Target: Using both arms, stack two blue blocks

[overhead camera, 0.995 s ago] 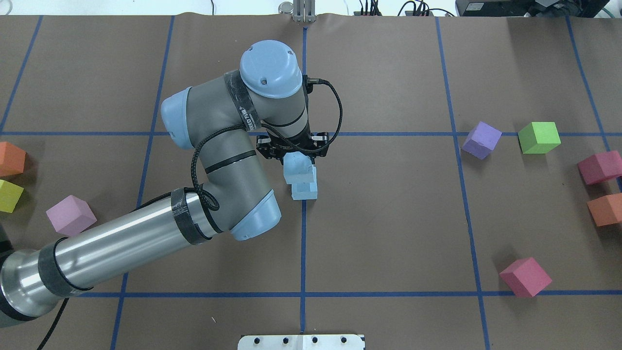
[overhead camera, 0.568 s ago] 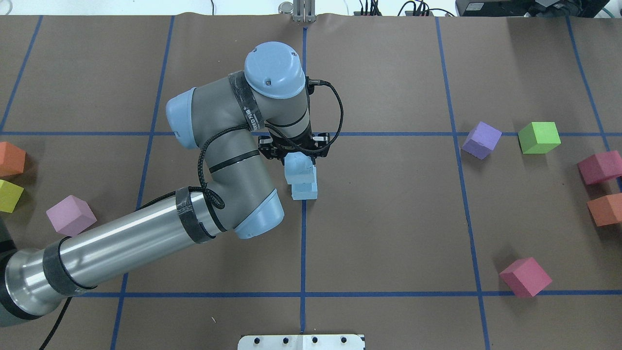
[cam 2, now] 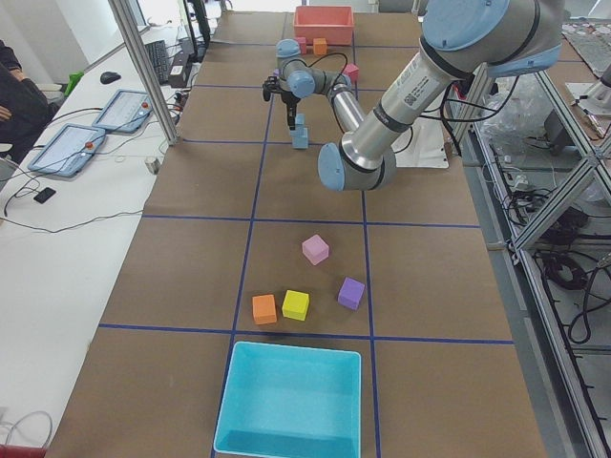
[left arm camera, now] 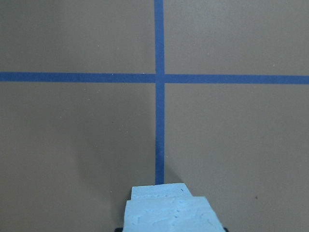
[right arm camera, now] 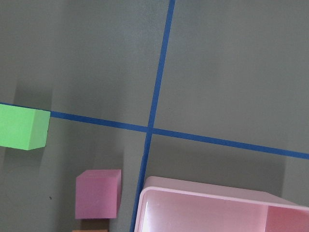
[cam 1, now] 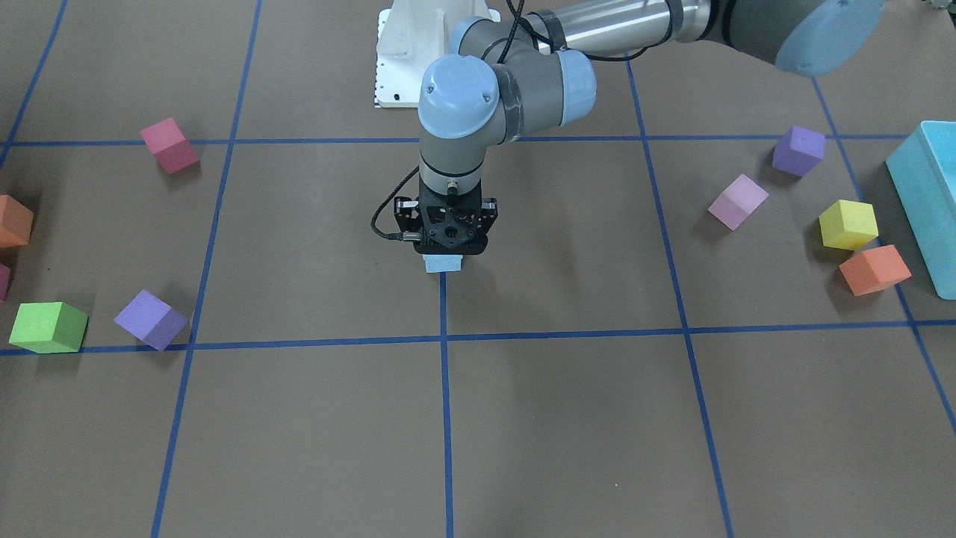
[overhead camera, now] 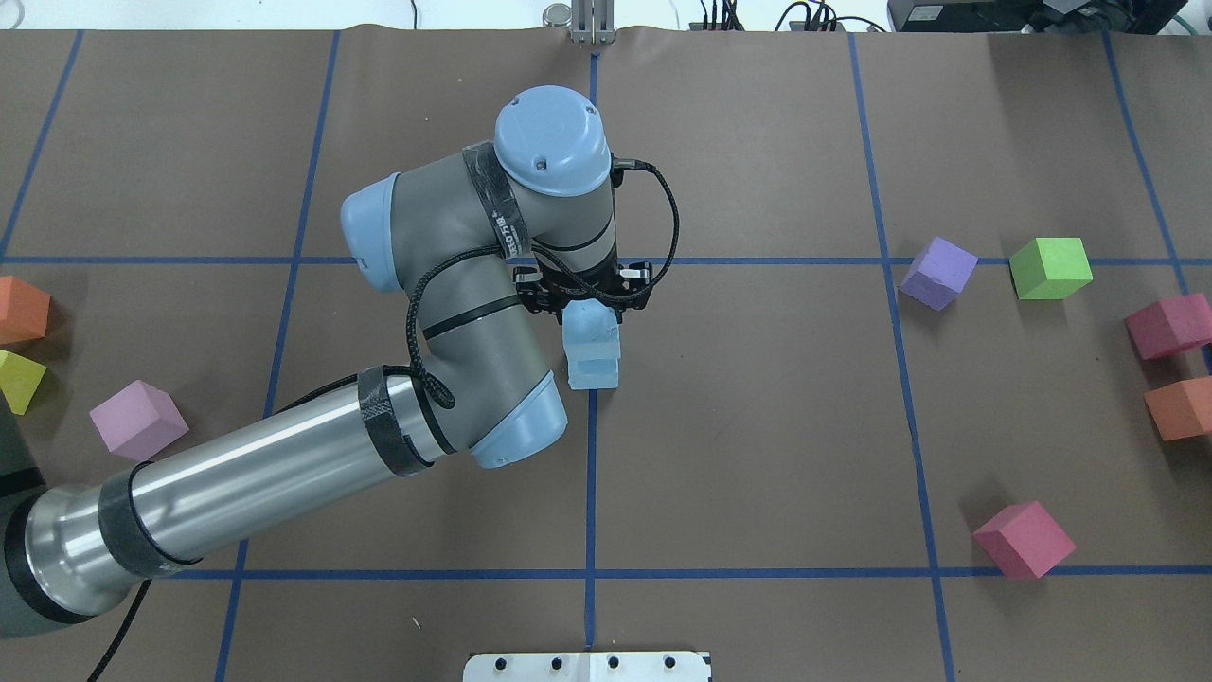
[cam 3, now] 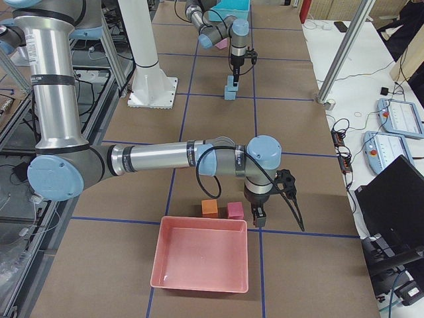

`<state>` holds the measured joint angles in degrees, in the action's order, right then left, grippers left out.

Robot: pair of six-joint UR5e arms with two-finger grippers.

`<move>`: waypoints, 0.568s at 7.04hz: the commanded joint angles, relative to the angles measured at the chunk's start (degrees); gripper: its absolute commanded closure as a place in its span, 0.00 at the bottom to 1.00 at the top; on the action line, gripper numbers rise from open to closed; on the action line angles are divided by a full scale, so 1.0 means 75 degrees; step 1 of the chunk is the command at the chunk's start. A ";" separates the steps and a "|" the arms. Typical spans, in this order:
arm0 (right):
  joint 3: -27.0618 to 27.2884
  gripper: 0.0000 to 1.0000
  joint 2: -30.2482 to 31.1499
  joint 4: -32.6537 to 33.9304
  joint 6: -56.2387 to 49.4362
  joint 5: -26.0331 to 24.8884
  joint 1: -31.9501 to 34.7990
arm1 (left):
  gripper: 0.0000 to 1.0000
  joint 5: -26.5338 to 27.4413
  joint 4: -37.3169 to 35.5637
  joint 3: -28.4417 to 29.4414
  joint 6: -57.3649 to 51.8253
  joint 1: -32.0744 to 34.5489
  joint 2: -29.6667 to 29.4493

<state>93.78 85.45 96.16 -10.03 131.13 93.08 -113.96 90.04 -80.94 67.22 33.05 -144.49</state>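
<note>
My left gripper (overhead camera: 589, 305) points straight down at the table's middle and is shut on the upper blue block (overhead camera: 592, 329). It holds that block directly over the lower blue block (overhead camera: 594, 374), which lies on a blue tape line. The two look stacked, slightly offset; I cannot tell whether they touch. The left wrist view shows the held block (left arm camera: 169, 216) in front and the lower one (left arm camera: 159, 191) just beyond it. My right gripper (cam 3: 258, 215) hangs down by a pink bin (cam 3: 202, 262). I cannot tell whether it is open or shut.
A purple cube (overhead camera: 937, 272), a green cube (overhead camera: 1049, 268) and a pink cube (overhead camera: 1024, 539) lie to the right, and a pale pink cube (overhead camera: 138, 418) to the left. A turquoise bin (cam 1: 926, 194) stands at the table's end. A white pedestal (cam 1: 407, 52) stands at the robot's side.
My left arm has shifted a little to the right, bringing the held blue block more squarely over the lower one. The lower block has not moved.
</note>
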 commanded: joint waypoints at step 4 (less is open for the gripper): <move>-0.0024 0.00 -0.0014 0.0000 0.0001 0.0000 0.0000 | 0.33 0.0042 -0.0041 -0.0071 0.0014 -0.0035 0.0082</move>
<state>93.63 85.35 96.15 -10.02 131.14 93.08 -113.65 89.74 -81.46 67.29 32.86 -144.08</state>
